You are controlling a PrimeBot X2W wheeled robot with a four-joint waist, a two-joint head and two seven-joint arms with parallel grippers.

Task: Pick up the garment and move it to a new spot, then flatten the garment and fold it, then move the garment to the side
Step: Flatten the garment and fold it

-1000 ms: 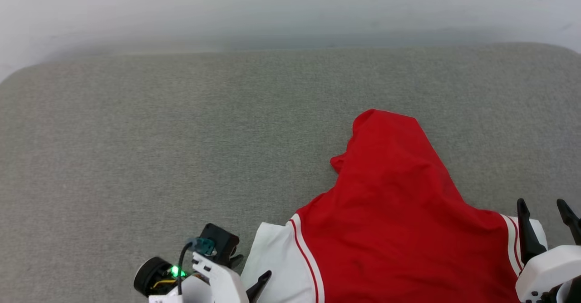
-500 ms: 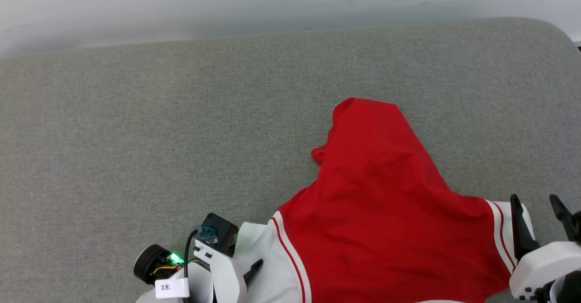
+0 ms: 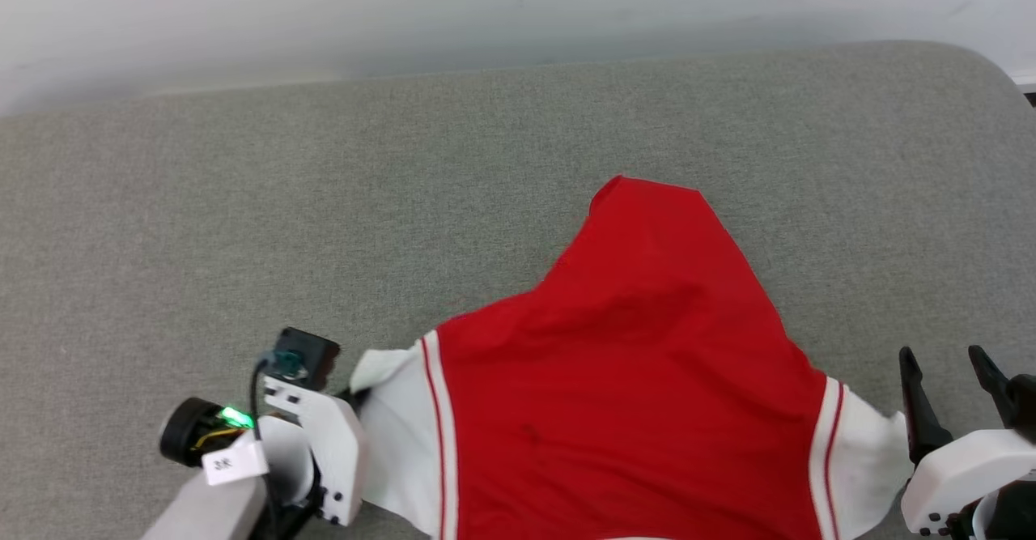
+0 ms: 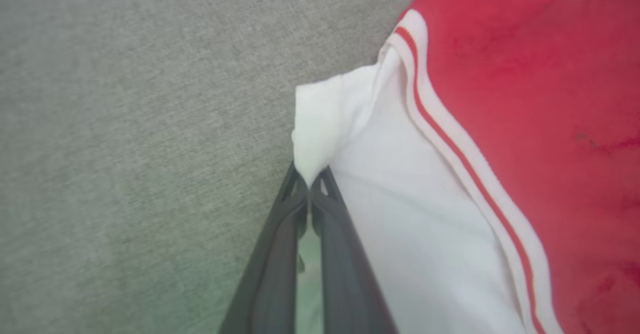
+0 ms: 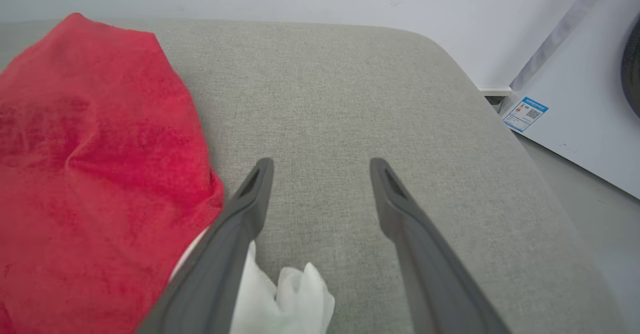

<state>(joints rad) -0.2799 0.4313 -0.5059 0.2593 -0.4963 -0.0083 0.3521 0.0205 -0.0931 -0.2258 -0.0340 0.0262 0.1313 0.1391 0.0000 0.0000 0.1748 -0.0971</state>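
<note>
Left gripper (image 4: 309, 186): I read its two long dark fingers as pinched shut on a corner of the near white sleeve (image 4: 320, 123), mid-frame in the left wrist view, with cloth puckering out above the tips.

Right gripper (image 5: 320, 166): fingers stand wide apart and hold nothing. They hover low over the grey woven padded surface (image 3: 324, 200).

The red jersey garment (image 3: 631, 378) lies on that surface in the lower right half of the head view, plain red side up, no lettering visible. Its long axis runs from a narrow red end at upper centre down to the bottom edge. The sleeves spread across that axis, one toward each gripper.

Deciding relation: the far white sleeve (image 5: 295, 294) sits bunched at the bottom of the right wrist view, between the open fingers and against the one on the left of that frame. The right arm is the nearer; in my judgement it need only drop back slightly and close.

Count: one garment, two sleeves, two grippers, one grip made.
</note>
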